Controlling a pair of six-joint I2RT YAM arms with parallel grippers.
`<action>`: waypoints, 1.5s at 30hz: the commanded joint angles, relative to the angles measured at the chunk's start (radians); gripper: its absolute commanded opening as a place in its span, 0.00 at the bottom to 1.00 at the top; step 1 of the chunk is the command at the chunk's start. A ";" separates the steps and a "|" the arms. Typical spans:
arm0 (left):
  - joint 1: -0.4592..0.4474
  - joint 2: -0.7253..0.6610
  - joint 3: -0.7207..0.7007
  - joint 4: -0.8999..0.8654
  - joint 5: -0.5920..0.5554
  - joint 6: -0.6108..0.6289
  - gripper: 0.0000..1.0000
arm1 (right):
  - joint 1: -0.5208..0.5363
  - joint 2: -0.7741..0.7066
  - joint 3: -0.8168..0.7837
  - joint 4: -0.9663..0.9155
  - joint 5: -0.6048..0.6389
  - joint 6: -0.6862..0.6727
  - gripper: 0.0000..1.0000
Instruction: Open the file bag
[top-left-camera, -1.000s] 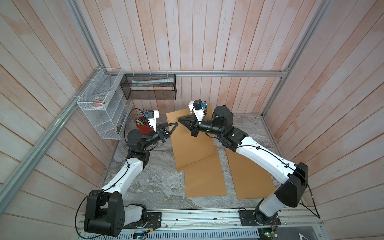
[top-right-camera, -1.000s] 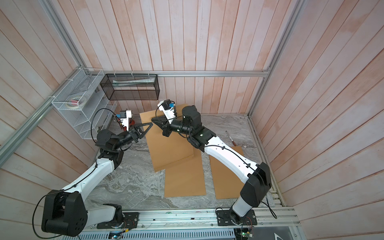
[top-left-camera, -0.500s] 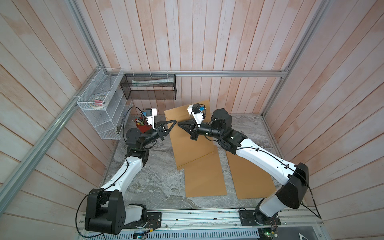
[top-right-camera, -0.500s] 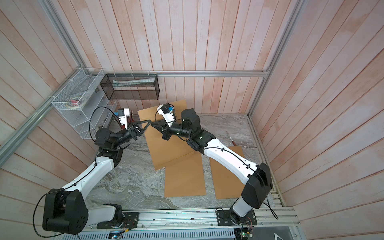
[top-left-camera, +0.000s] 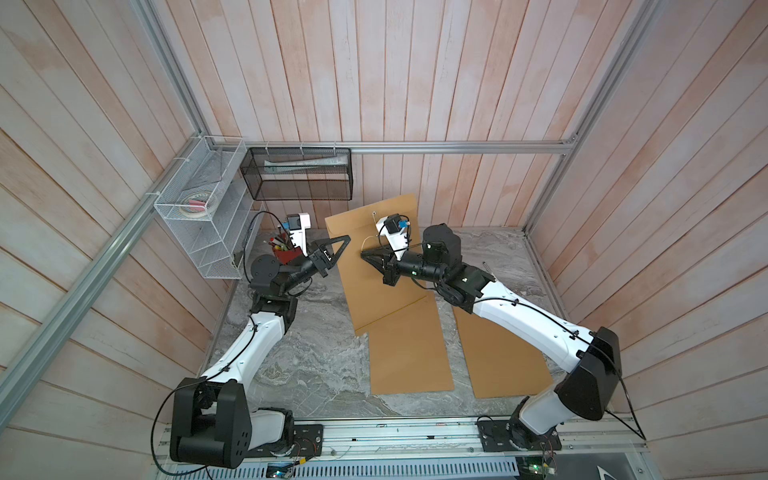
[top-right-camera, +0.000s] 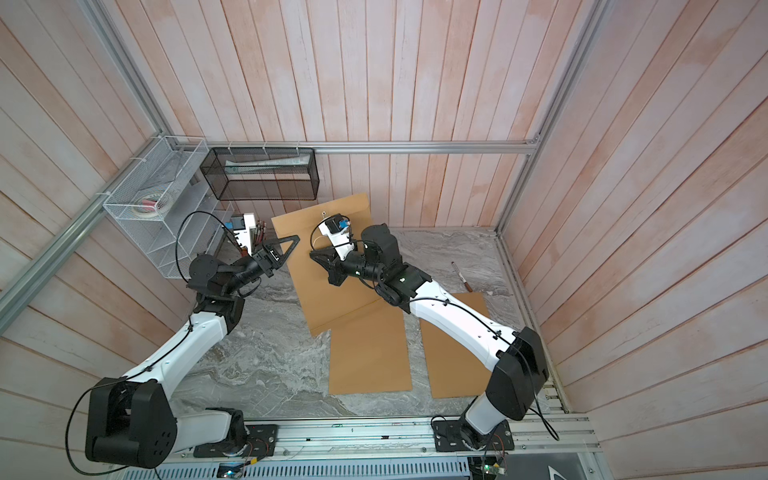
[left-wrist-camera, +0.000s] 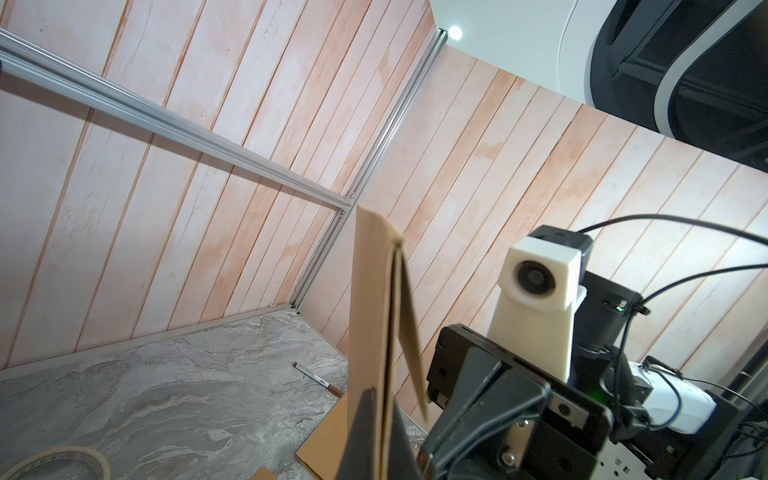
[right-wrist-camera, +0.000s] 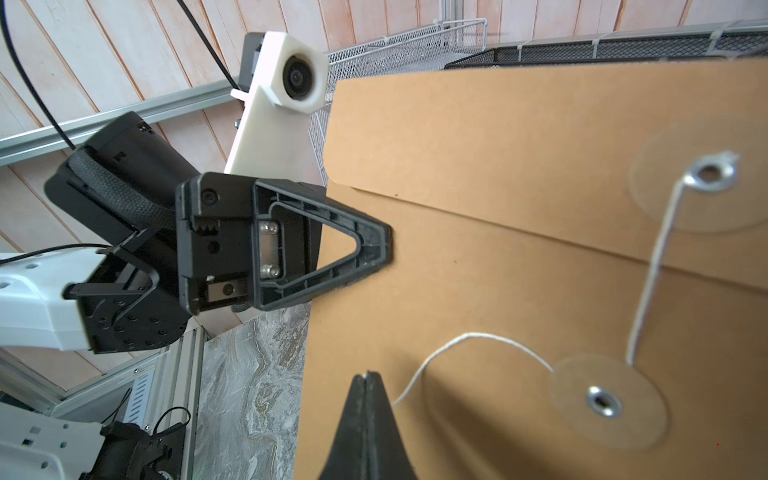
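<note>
Three brown file bags (top-left-camera: 374, 299) (top-left-camera: 409, 353) (top-left-camera: 503, 365), two wire baskets (top-left-camera: 199, 216) (top-left-camera: 299, 174) and one marker (top-right-camera: 460, 276).

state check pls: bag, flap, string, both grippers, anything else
file bag: tilted up, held by one side edge.
flap: folded down, not opened.
string: runs round the lower disc, end pinched.
left gripper: shut on the file bag's edge.
right gripper: shut on the string.
other two file bags: lying flat.

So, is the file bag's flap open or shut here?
Shut, barely ajar: the flap lies folded over the file bag, and the string runs from it to the lower disc.
</note>
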 joint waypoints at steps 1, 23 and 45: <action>0.008 -0.007 0.047 -0.004 -0.023 0.009 0.00 | 0.004 -0.023 -0.009 -0.026 0.030 0.013 0.00; 0.018 -0.043 0.055 -0.043 -0.053 0.045 0.00 | -0.047 -0.113 -0.115 -0.077 0.180 0.015 0.00; 0.024 -0.048 0.027 -0.008 -0.038 0.027 0.00 | -0.174 -0.154 -0.087 -0.148 0.206 -0.017 0.00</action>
